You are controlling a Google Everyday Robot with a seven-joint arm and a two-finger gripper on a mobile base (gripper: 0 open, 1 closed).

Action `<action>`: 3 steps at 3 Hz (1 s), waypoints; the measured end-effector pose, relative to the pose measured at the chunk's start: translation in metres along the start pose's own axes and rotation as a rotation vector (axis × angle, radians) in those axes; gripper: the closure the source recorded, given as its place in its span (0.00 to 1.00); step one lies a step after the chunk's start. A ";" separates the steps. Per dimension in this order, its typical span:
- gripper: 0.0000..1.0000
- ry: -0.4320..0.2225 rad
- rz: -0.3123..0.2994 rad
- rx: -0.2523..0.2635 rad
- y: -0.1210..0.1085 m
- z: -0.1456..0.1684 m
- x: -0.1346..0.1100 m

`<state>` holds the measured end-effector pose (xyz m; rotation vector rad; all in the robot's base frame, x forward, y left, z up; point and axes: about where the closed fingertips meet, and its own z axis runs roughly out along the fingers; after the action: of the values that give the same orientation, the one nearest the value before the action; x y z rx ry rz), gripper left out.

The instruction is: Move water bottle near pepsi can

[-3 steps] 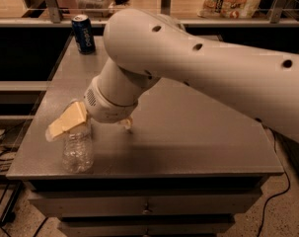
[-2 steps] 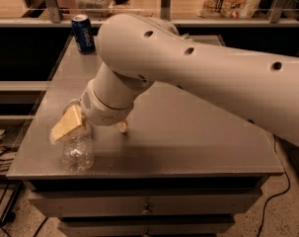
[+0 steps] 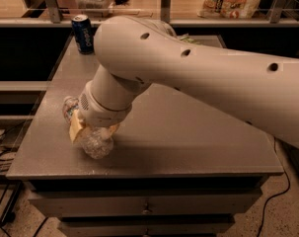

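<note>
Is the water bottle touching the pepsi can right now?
Apart. The camera view shows the water bottle lying by the front edge of the table under the gripper, the pepsi can upright at the far corner, bare surface between them.

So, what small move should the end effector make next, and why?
Probably secure its hold on the clear crinkled plastic water bottle: the end effector sits right over it at the grey table's near left, while the dark blue pepsi can stands at the far left corner.

High close view downward, claw (image 3: 93,131) lower left
</note>
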<state>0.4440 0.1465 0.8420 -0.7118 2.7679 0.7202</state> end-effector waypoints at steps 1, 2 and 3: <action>0.88 -0.020 -0.005 -0.003 0.003 -0.005 -0.004; 1.00 -0.066 -0.001 -0.030 -0.004 -0.020 -0.011; 1.00 -0.106 -0.004 -0.048 -0.029 -0.043 -0.021</action>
<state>0.4737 0.1111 0.8734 -0.6672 2.6609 0.8024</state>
